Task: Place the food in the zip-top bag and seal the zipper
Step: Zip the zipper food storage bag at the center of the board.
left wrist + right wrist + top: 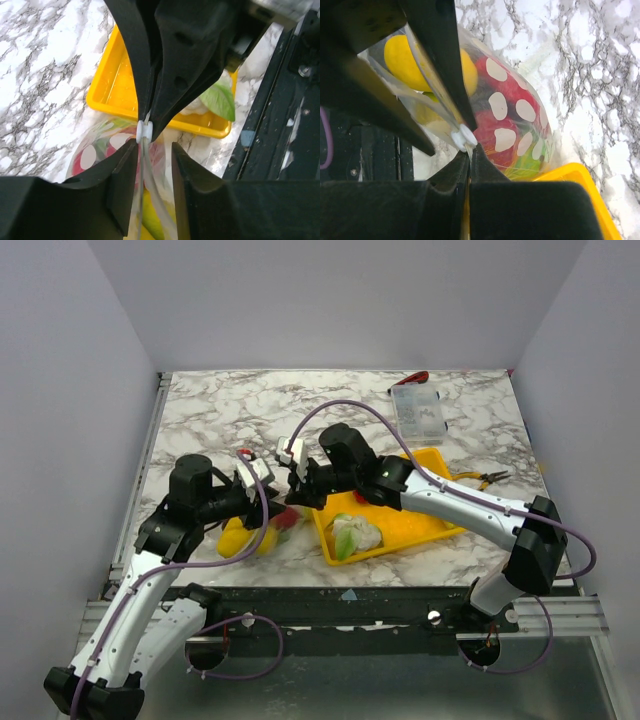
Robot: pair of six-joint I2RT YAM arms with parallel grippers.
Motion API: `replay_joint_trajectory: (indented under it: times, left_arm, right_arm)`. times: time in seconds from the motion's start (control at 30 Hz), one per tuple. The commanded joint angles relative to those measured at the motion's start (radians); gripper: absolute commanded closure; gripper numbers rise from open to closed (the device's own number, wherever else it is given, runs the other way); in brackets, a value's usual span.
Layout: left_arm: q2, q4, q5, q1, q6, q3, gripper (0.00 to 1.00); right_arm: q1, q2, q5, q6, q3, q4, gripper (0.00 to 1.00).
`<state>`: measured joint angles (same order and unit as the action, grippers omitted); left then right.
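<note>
The zip-top bag (pixel 262 533) lies left of the yellow tray and holds yellow and red food (pixel 240 540). My right gripper (pixel 300 472) is shut on the zipper (pixel 468 152) beside its white slider (pixel 462 137). In the right wrist view the bag (pixel 510 115) shows red, green and yellow pieces behind pale dots. My left gripper (pixel 153 150) is open, its fingers either side of the zipper strip (pixel 142 170), just below the slider (pixel 144 131). A white cauliflower with a green leaf (pixel 355 535) lies in the tray.
The yellow tray (pixel 430 515) sits at the front middle, close to the table's near edge. A rigid clear compartment box (pixel 418 410) and a red-handled tool (pixel 415 378) are at the back right. Pliers (pixel 490 478) lie right of the tray.
</note>
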<state>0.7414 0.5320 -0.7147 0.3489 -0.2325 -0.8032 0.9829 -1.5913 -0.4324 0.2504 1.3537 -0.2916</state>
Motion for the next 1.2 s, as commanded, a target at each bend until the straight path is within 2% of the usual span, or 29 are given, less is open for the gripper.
replay_joint_trajectory:
  times: [0.0, 0.07, 0.17, 0.23, 0.33, 0.5, 0.67, 0.87, 1.17]
  left_arm:
    - [-0.048, -0.094, -0.003, 0.002, 0.023, 0.009, 0.53]
    - [-0.067, -0.128, 0.017, 0.002, 0.025, 0.021, 0.46]
    - [-0.083, -0.163, 0.037, 0.002, 0.014, 0.034, 0.47]
    - [-0.073, -0.169, 0.039, 0.002, 0.002, 0.033, 0.54]
    - [-0.048, -0.18, 0.036, 0.002, -0.001, 0.029, 0.71]
    - [-0.037, -0.193, -0.022, 0.002, -0.007, 0.035, 0.74]
    - [-0.036, -0.166, -0.049, 0.002, -0.008, 0.038, 0.7]
    - [-0.022, -0.146, -0.026, 0.002, -0.01, 0.036, 0.86]
    - [-0.005, -0.09, -0.058, 0.004, -0.014, 0.006, 0.8]
  right_arm:
    - [0.008, 0.008, 0.05, -0.112, -0.003, 0.059, 1.0]
    - [0.008, -0.007, 0.034, -0.114, 0.018, 0.029, 1.0]
    - [0.008, -0.013, 0.036, -0.131, 0.021, 0.026, 1.0]
    - [0.008, -0.014, 0.032, -0.139, 0.024, 0.023, 1.0]
    - [0.008, -0.019, 0.021, -0.147, 0.03, 0.019, 1.0]
    - [0.008, -0.029, 0.019, -0.152, 0.049, 0.002, 1.0]
    - [0.008, -0.028, 0.014, -0.154, 0.05, 0.002, 1.0]
    - [0.008, -0.022, 0.0, -0.166, 0.038, 0.018, 1.0]
    - [0.008, -0.016, 0.007, -0.174, 0.023, 0.033, 1.0]
